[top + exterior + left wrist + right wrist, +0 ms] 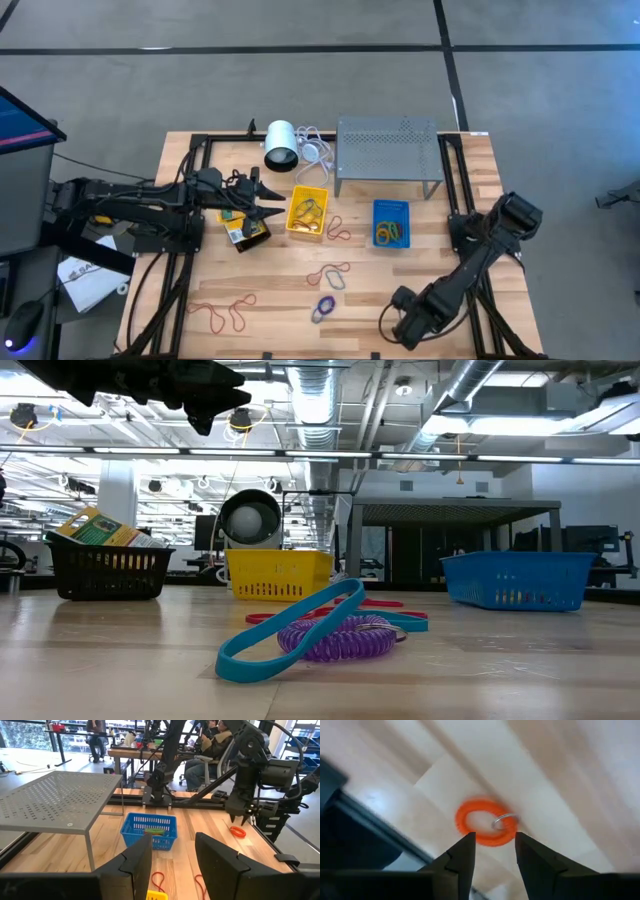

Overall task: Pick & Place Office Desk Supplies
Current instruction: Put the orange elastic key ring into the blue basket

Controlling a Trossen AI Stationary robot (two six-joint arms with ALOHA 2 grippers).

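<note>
An orange coil ring [486, 821] with a small metal ring lies flat on the wooden table near its front right. My right gripper [494, 851] hangs open just above it, pointing down, clear of it; the left wrist view shows that gripper [239, 816] over the ring [238, 831]. My left gripper [172, 865] stands open and level just left of the yellow bin [308, 212], holding nothing. The black bin [245, 230] holds packets. The blue bin [391, 222] holds bands. A blue band [290, 625] and a purple coil [335, 640] lie at the table's middle front.
A grey perforated stand [388, 150] and a white cylinder [281, 147] stand at the far edge. Red bands [222, 312] lie at the front left, and more loops [330, 272] lie mid-table. Black frame rails [455, 190] run along both sides. People sit beyond the table [210, 745].
</note>
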